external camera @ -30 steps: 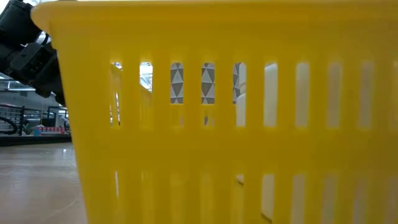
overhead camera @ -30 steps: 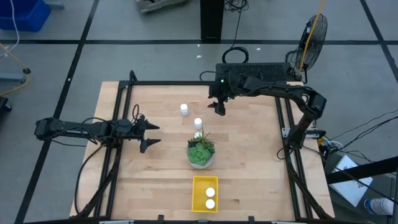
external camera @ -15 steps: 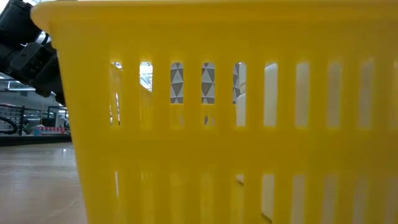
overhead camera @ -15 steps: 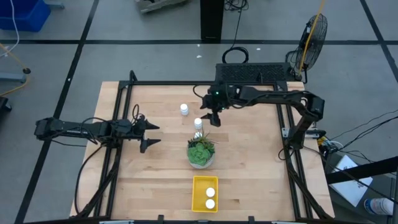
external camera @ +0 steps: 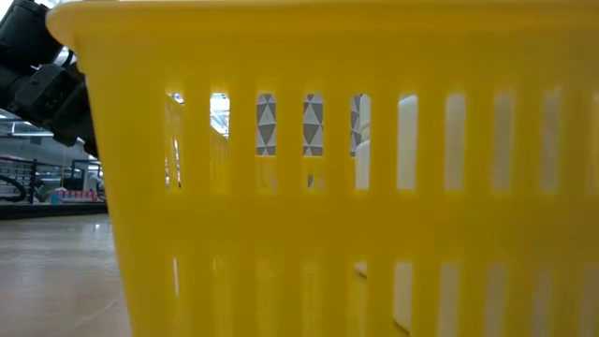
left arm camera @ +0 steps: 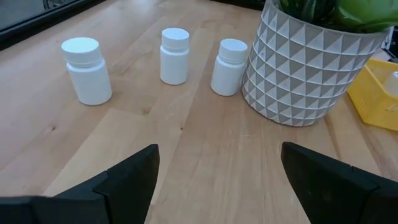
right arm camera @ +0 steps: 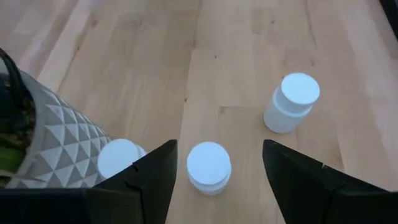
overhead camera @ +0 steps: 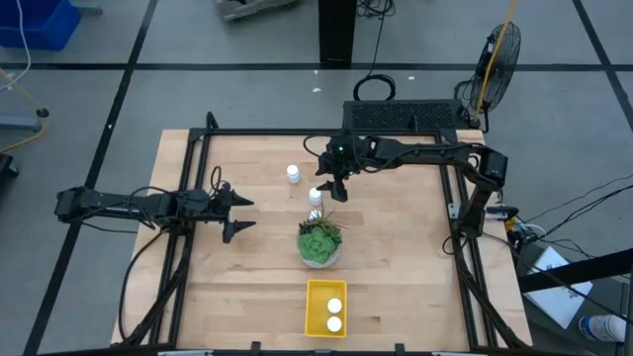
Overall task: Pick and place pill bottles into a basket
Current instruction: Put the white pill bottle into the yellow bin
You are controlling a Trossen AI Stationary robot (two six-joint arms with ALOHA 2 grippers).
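Observation:
Three white pill bottles stand upright on the wooden table: one at the far left [overhead camera: 293,174], one in the middle [overhead camera: 316,196] and one against the plant pot [right arm camera: 121,158]. My right gripper [overhead camera: 331,187] is open over the middle bottle [right arm camera: 209,165], which shows between its fingers with a gap on each side. My left gripper [overhead camera: 240,216] is open and empty over the table's left part, pointing at the bottles [left arm camera: 175,56]. The yellow basket [overhead camera: 315,308] stands at the near edge with two bottles [overhead camera: 334,314] in it.
A green plant in a white patterned pot [overhead camera: 319,242] stands between the bottles and the basket, close to the near bottle [left arm camera: 229,66]. The basket's slotted wall [external camera: 309,215] fills the low view. A black frame [overhead camera: 188,247] runs along the table's sides.
My right gripper has moved toward the table's left and near edges, from the far middle to a place over the middle bottle, staying open. The bottles, the basket and my left arm have kept still.

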